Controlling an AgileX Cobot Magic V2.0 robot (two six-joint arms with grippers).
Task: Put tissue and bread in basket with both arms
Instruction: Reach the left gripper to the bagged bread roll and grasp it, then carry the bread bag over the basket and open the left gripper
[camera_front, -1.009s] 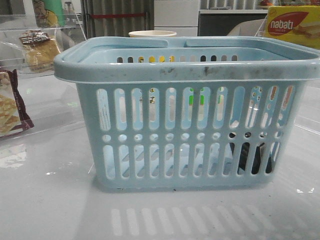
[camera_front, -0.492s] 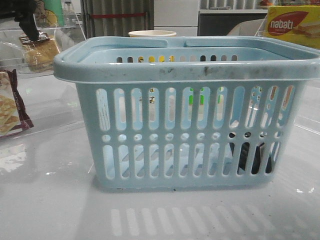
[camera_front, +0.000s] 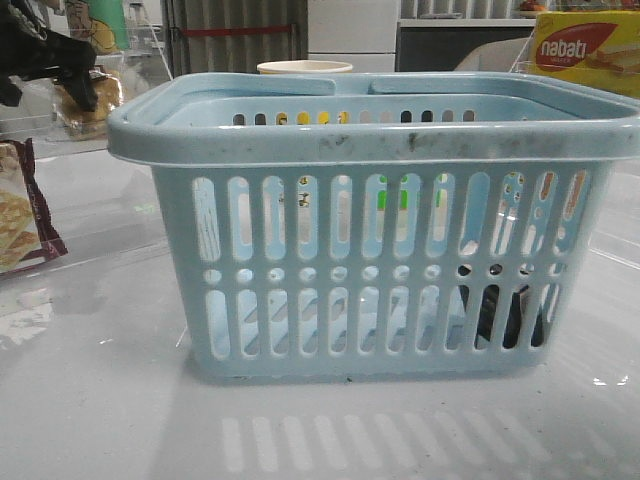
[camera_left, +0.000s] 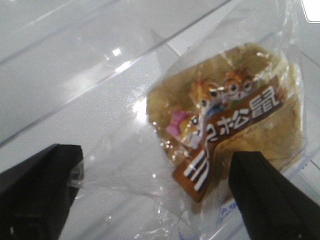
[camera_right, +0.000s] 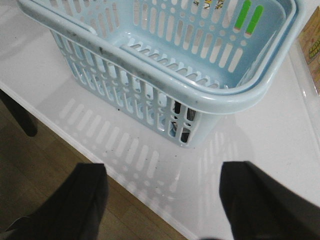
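Note:
The pale blue basket (camera_front: 370, 225) stands mid-table and also shows from above in the right wrist view (camera_right: 165, 85). The black tissue (camera_front: 500, 315) lies inside it, in the low right corner, seen through the slots; it shows dark there in the right wrist view too (camera_right: 180, 125). The bread (camera_left: 235, 115), in a clear packet with a dark-and-white label, lies at the far left (camera_front: 100, 100). My left gripper (camera_front: 70, 75) is open right at it, and its fingers (camera_left: 35, 192) straddle the packet's clear end. My right gripper (camera_right: 165, 205) is open and empty over the table's edge.
A maroon-edged cracker packet (camera_front: 20, 220) lies at the left edge. A yellow nabati box (camera_front: 590, 50) stands at the back right and a paper cup (camera_front: 305, 68) behind the basket. The table edge (camera_right: 130, 190) drops to a wooden floor.
My left gripper has come into the front view from the top left and moved down and right onto the bread. The basket and tissue have not moved.

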